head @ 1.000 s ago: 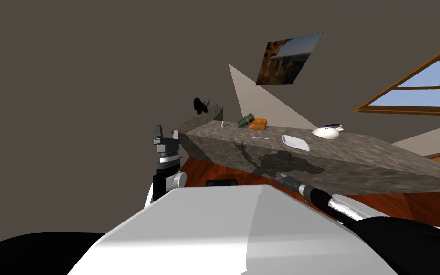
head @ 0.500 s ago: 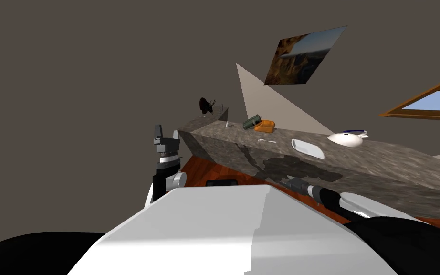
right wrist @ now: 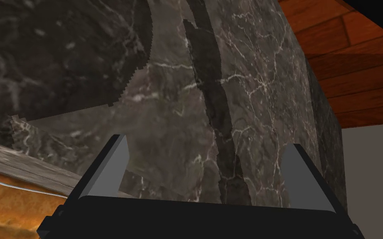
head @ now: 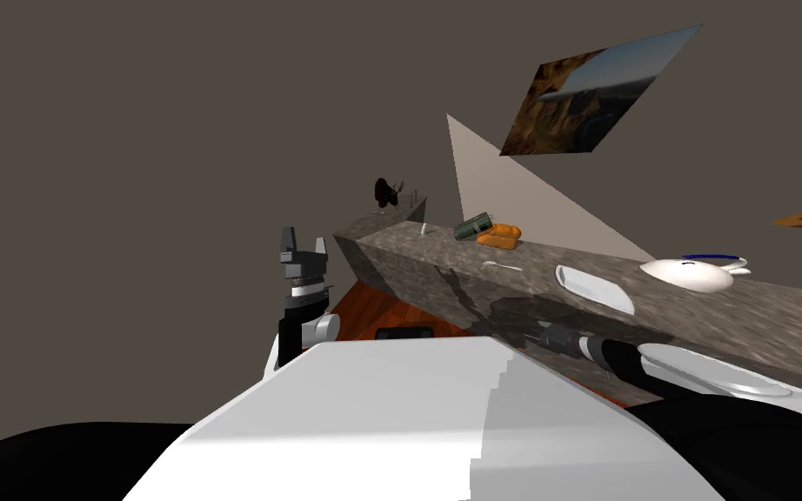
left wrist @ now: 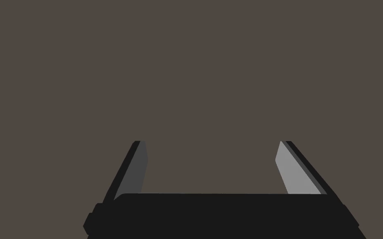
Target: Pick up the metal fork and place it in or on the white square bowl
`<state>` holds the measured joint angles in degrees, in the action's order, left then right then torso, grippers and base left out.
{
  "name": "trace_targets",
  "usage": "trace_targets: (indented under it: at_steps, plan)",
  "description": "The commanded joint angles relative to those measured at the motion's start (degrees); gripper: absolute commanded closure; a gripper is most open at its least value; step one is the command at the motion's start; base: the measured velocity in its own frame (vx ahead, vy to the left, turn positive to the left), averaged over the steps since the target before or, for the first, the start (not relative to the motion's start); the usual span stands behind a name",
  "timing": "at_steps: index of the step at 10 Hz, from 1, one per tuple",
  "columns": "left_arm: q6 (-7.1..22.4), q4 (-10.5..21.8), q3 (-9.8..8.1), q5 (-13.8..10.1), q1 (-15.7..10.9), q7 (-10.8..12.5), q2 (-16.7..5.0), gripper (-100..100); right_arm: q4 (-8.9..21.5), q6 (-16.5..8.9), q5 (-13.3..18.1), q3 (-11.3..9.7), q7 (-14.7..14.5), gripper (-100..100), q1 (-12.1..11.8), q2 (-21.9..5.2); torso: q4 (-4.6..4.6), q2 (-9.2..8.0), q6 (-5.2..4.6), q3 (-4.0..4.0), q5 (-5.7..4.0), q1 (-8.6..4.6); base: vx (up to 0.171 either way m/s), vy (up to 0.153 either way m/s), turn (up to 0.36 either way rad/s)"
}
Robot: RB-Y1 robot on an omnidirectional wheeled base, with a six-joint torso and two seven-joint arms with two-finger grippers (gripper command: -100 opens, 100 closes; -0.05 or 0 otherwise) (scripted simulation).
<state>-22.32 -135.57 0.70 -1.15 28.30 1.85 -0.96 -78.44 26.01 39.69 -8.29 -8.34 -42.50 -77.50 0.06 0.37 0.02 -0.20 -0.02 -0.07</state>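
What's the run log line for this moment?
stage: pre-grasp | fork: on stone counter, untouched | white square bowl: beside fork | left end effector: open, empty | right end effector: open, facing counter's side

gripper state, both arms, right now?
Left gripper: open, holding nothing.
Right gripper: open, holding nothing, pointed at the marbled counter.

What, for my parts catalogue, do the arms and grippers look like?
Left gripper and right gripper: two thin grey blade fingers on a black box. Left arm: black and grey segments, silver joint. Right arm: black, silver bands, white shell.
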Motion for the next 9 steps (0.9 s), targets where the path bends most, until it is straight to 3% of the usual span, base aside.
trace_targets:
  at_steps: [1, 3, 5, 9]
  plan:
    - [0.0, 0.0, 0.00, 0.0, 0.0, 0.0, 0.0, 0, 0.1, 0.1, 0.3, -0.2, 0.2, -100, -0.4, -1.7, 0.00, 0.00, 0.00, 0.00, 0.00, 0.00, 0.076, -0.002, 0.108]
    - [0.0, 0.0, 0.00, 0.0, 0.0, 0.0, 0.0, 0, 3.4, 2.3, 1.5, -2.0, 0.3, -100, 0.8, -5.4, 0.00, 0.01, 0.00, -0.01, 0.00, -0.01, 0.097, -0.005, 0.265]
    - [0.0, 0.0, -0.01, 0.0, 0.0, 0.0, 0.0, 0, 4.9, 3.4, 2.0, -3.0, 0.4, -100, 1.5, -8.2, 0.03, 0.10, -0.06, -0.07, -0.01, -0.03, 0.106, -0.019, 0.165]
    - [0.0, 0.0, -0.01, 0.0, 0.0, 0.0, 0.0, 0, 9.6, 7.5, 3.0, -6.4, 1.0, -100, 4.2, -14.2, 0.09, 0.38, -0.01, -0.22, -0.03, -0.17, 0.164, -0.053, 0.262]
